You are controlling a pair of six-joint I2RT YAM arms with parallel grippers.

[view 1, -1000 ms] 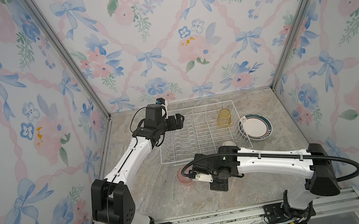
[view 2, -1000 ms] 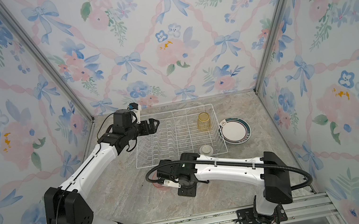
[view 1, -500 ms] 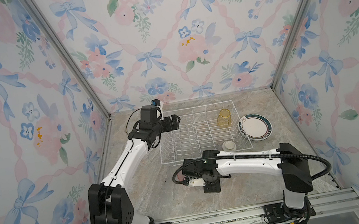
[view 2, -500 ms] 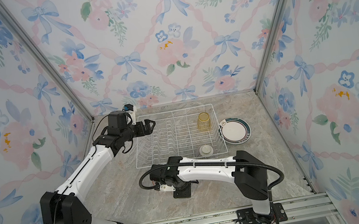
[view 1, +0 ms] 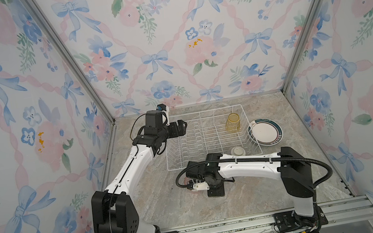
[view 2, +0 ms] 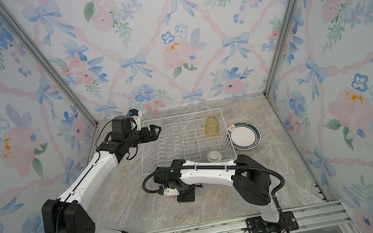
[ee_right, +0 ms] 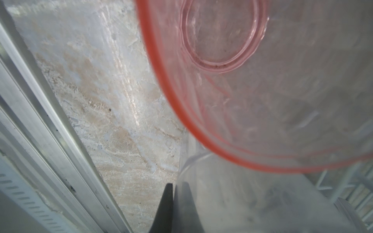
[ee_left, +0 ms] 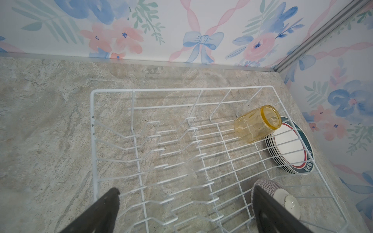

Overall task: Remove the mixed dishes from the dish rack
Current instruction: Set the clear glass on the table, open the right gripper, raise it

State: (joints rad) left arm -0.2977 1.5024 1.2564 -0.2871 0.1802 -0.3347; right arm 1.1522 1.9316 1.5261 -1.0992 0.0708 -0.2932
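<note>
**Two dishes in the rack (ee_left: 181, 88)**

Our left gripper (view 2: 157, 133) gapes over its far-left corner. Our right gripper (ee_right: 173, 193) pinches a clear tumbler's (ee_right: 222, 191) wall before the rack, by a pink tumbler (ee_right: 262, 80). Yellow tumbler (ee_left: 256, 125) and bowl (ee_left: 264, 184) lie inside; plates (ee_left: 290, 149) just right.

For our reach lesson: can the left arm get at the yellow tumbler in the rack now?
Probably yes: its open fingers hover over the dish rack's left end; only bare prongs separate them from the yellow tumbler.
</note>
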